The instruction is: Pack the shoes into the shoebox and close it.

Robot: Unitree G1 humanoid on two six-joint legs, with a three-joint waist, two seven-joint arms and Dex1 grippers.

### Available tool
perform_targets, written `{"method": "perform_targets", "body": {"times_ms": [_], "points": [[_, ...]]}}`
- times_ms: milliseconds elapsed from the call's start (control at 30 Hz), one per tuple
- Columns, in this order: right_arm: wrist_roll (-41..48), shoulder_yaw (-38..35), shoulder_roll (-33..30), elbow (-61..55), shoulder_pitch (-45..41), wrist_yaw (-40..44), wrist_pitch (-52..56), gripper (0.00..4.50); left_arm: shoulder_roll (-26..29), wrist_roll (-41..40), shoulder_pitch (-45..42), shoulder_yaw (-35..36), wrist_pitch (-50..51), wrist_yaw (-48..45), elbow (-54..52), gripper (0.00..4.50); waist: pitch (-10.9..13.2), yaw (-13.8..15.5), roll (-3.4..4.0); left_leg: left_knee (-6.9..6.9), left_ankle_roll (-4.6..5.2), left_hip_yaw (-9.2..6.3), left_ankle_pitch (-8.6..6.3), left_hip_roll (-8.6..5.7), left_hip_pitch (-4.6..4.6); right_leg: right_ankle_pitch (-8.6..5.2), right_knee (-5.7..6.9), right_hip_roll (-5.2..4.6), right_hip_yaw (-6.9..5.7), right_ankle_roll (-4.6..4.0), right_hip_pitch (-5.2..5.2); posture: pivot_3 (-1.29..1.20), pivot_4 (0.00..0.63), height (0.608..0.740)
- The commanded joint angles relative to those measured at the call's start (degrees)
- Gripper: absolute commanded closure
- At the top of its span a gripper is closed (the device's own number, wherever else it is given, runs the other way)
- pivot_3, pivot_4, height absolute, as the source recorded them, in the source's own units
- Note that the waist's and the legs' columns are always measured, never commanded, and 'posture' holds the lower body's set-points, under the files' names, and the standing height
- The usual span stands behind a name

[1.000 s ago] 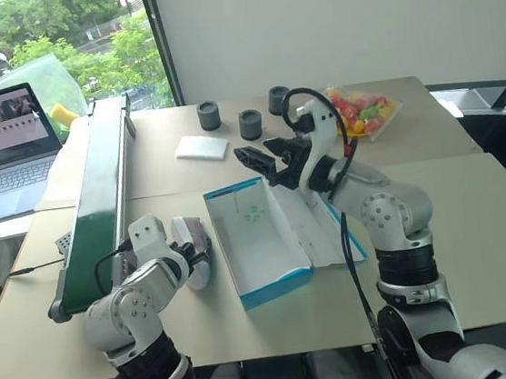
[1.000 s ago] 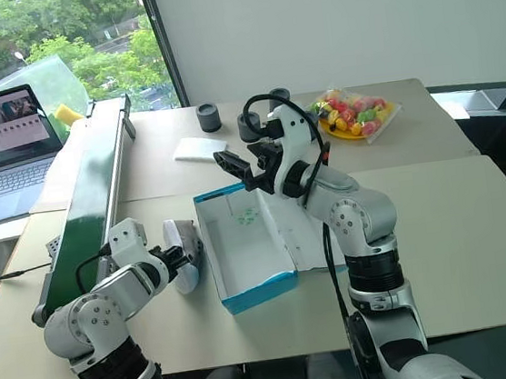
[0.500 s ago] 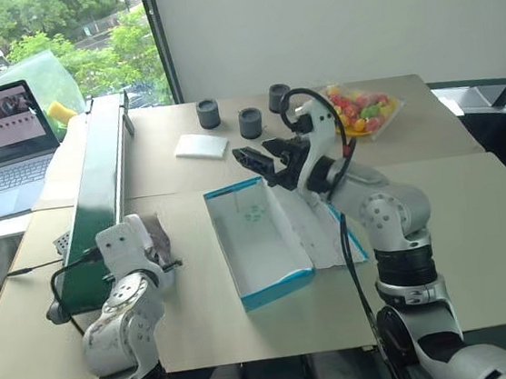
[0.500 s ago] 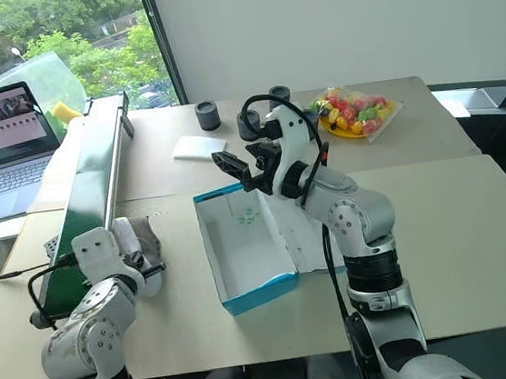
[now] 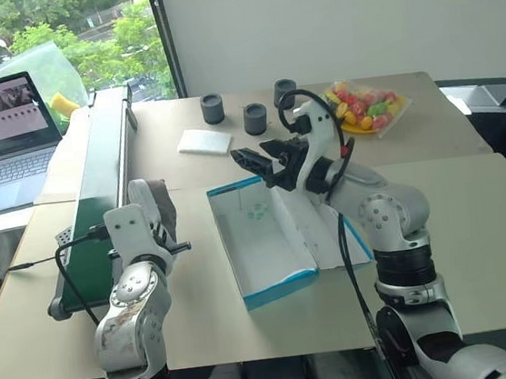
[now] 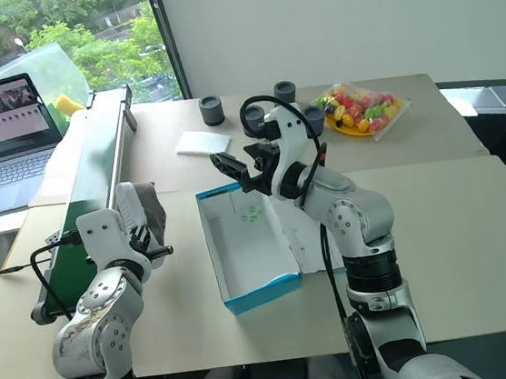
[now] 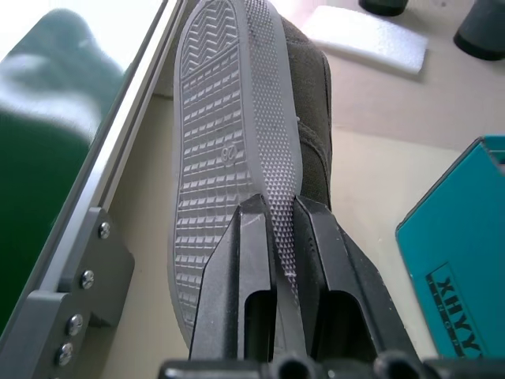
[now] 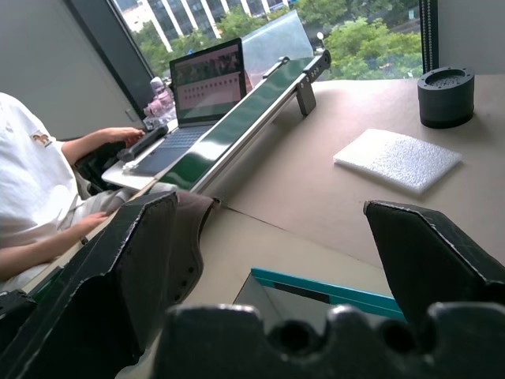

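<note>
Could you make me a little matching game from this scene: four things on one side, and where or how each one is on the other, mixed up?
Things:
1. shoe
2. shoebox
3. right claw
4. white foam pad

States:
A. lying open on the table
B. open, above the box's far end
C. lifted off the table, clamped in the left claw
D. flat on the table by the dark cylinders

Pairs: 1-C, 2-A, 3-B, 4-D

Shoe sole [image 7: 229, 142] moulded number, looks like "28". Shoebox [image 7: 461, 268] side: dark letters, partly "XHYY".
</note>
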Motion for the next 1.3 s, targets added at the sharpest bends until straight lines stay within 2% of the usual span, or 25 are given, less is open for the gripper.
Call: {"method": "perform_targets", "body": {"times_ms": [33, 133, 333, 367, 400, 433, 467, 567, 667, 767, 867, 1000, 1100, 1300], "points": [[1.2, -0.6, 0.3, -1.0, -0.5, -0.1, 0.4, 0.00, 0.6, -3.6, -2.7, -0.2, -4.7, -3.6, -5.5, 4.42, 0.0, 0.1, 0.00, 0.00, 0.00, 0.00, 0.00, -0.01, 0.00, 0.00, 0.00, 0.00, 0.00, 0.00, 0.01, 0.00, 0.150, 0.740], [1.8, -1.2, 0.3, -0.3, -0.7, 0.1, 0.7, 0.00, 1.2, -5.4, -3.8, 1.4, -3.7, -4.2, -6.5, 4.42, 0.0, 0.2, 0.00, 0.00, 0.00, 0.01, 0.00, -0.01, -0.02, 0.00, -0.02, -0.01, 0.00, 0.00, 0.01, 0.00, 0.150, 0.740], [5.7, -5.4, 1.7, 2.9, -2.3, -0.9, 2.7, 0.00, 0.6, -27.3, -7.8, 15.4, 4.1, -6.8, -7.9, 4.42, 0.0, 0.0, 0.00, 0.06, 0.01, 0.01, 0.00, 0.04, 0.00, 0.00, 0.04, 0.05, 0.00, 0.00, 0.01, 0.00, 0.150, 0.740], [6.3, -6.1, 1.9, 3.2, -2.6, -1.2, 2.9, 0.00, 1.2, -34.6, -8.2, 19.0, 6.2, -6.3, -6.2, 4.42, 0.0, 0.0, 0.00, 0.07, 0.01, 0.01, 0.00, 0.04, 0.02, 0.00, 0.04, 0.04, 0.00, 0.00, 0.04, 0.00, 0.150, 0.740], [7.1, -6.9, 2.4, 3.5, -2.9, -1.4, 3.3, 0.00, 3.4, -48.6, -7.3, 23.2, 5.6, -5.6, -3.0, 4.42, 0.0, 0.0, 0.00, 0.08, 0.01, 0.01, 0.00, 0.03, 0.02, 0.00, 0.04, 0.04, 0.00, 0.00, 0.05, 0.00, 0.150, 0.740], [7.8, -7.5, 2.6, 3.8, -3.0, -1.7, 3.5, 0.00, 5.0, -59.0, -6.6, 26.3, 5.2, -4.9, -0.6, 4.42, 0.0, -0.1, 0.00, 0.10, 0.01, 0.01, 0.00, 0.03, 0.01, 0.00, 0.04, 0.04, 0.00, 0.00, 0.05, 0.00, 0.150, 0.740], [8.4, -8.0, 2.8, 4.0, -3.2, -1.8, 3.8, 0.00, 9.1, -69.6, -3.7, 29.5, 5.8, -6.3, 3.2, 4.42, 0.0, -0.3, 0.00, 0.10, 0.01, -0.01, 0.00, 0.07, 0.01, 0.00, 0.07, 0.05, 0.00, 0.00, 0.02, 0.00, 0.150, 0.740], [9.7, -8.6, 3.1, 4.3, -3.4, -2.2, 4.6, 0.00, 17.5, -86.6, 3.7, 31.3, 5.1, -7.6, 8.5, 4.42, 0.0, -1.1, 0.01, 0.09, 0.04, -0.14, -0.02, 0.28, 0.07, 0.00, 0.12, 0.06, 0.09, -0.01, -0.04, 0.00, 0.150, 0.740], [13.4, -11.2, 4.0, 5.2, -4.2, -2.4, 6.9, 0.00, 19.8, -100.3, 11.2, 31.0, 3.4, -10.1, 13.4, 4.42, 0.0, -1.1, 0.02, 0.10, 0.05, -0.14, -0.02, 0.25, 0.12, 0.00, 0.10, 0.03, 0.17, 0.00, -0.01, 0.00, 0.150, 0.740], [20.3, -14.9, 4.8, 7.6, -5.9, -2.8, 12.0, 0.00, 19.4, -102.3, 14.0, 29.5, 2.7, -11.4, 16.7, 4.42, 0.0, -0.7, 0.03, 0.11, 0.05, -0.12, -0.02, 0.28, 0.21, 0.03, 0.10, 0.05, 0.17, -0.05, 0.06, 0.00, 0.150, 0.740], [33.9, -21.8, 6.0, 14.1, -10.0, -5.8, 20.3, 0.00, 17.1, -102.3, 13.3, 27.0, 2.1, -13.3, 15.8, 4.42, 0.0, -0.3, 0.04, 0.16, 0.04, -0.01, -0.01, 0.33, 0.23, 0.09, 0.08, 0.16, 0.11, -0.16, 0.12, 0.00, 0.150, 0.740], [53.2, -28.5, 4.4, 32.9, -16.7, -11.6, 31.1, 0.00, 11.9, -102.3, 8.6, 22.3, 1.1, -14.4, 14.8, 4.42, 0.0, 0.1, 0.03, 0.19, 0.05, 0.12, -0.01, 0.35, 0.22, 0.11, 0.01, 0.20, 0.08, -0.20, 0.19, 0.00, 0.150, 0.740], [55.1, -27.3, 2.5, 39.8, -19.1, -12.7, 35.7, 0.00, 9.1, -102.3, 5.9, 20.5, 1.2, -13.7, 15.7, 4.42, 0.0, 0.2, 0.02, 0.17, 0.06, 0.22, -0.02, 0.35, 0.17, 0.13, -0.07, 0.29, 0.09, -0.24, 0.18, 0.00, 0.150, 0.740], [52.3, -24.6, 0.3, 44.3, -19.6, -10.8, 39.1, 0.00, 7.2, -102.3, 4.6, 17.0, 1.5, -13.9, 13.8, 4.42, 0.0, 0.0, 0.01, 0.17, 0.15, 0.36, -0.07, 0.48, 0.01, 0.14, -0.15, 0.40, 0.18, -0.23, 0.07, 0.00, 0.150, 0.740]]}}
